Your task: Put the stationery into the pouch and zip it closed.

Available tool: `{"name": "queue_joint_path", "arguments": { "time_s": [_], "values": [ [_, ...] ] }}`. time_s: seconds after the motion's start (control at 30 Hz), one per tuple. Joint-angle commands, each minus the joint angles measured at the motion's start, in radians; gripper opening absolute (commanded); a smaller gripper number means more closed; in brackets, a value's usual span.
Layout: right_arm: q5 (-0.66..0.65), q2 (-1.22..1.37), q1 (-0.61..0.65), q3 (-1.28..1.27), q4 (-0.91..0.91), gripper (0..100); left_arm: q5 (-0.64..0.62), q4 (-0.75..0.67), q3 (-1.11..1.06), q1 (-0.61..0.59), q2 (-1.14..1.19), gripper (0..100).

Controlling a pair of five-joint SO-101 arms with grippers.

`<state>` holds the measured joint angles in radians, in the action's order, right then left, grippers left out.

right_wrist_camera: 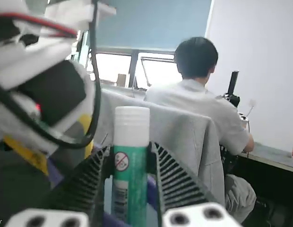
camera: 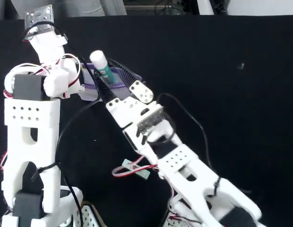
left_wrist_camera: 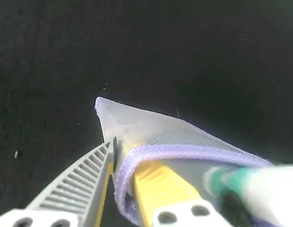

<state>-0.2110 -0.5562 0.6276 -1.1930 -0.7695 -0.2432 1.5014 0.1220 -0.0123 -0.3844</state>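
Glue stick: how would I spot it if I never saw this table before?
Start at the black table and follow the white arm that slants up from the lower right of the high view to the right gripper. Held there, cap up, at the opening of the purple-edged pouch, is the glue stick. Nothing else here has a white cap and a green label.

On the glue stick (right_wrist_camera: pixel 130 142), the green label (right_wrist_camera: pixel 131 182) carries a small red crossed-out circle sign (right_wrist_camera: pixel 121 161), and below it a patch of fine print I can't make out.
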Motion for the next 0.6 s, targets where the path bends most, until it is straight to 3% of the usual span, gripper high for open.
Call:
{"name": "queue_joint_path", "arguments": {
  "time_s": [0.0,0.23,0.4,0.57],
  "values": [
    [-0.04,0.03,-0.014,0.061,-0.025,1.1,-0.005,-0.018,0.008,0.008,-0.018,3],
    [-0.048,-0.036,-0.009,-0.054,-0.017,2.3,-0.011,-0.025,0.008,-0.022,-0.018,3],
    [-0.043,-0.13,0.012,-0.108,-0.006,20.6,-0.011,-0.026,0.016,-0.076,-0.018,3],
    [-0.048,-0.24,0.046,-0.07,0.21,24.0,-0.011,-0.028,0.018,-0.081,-0.018,3]
  ]
}}
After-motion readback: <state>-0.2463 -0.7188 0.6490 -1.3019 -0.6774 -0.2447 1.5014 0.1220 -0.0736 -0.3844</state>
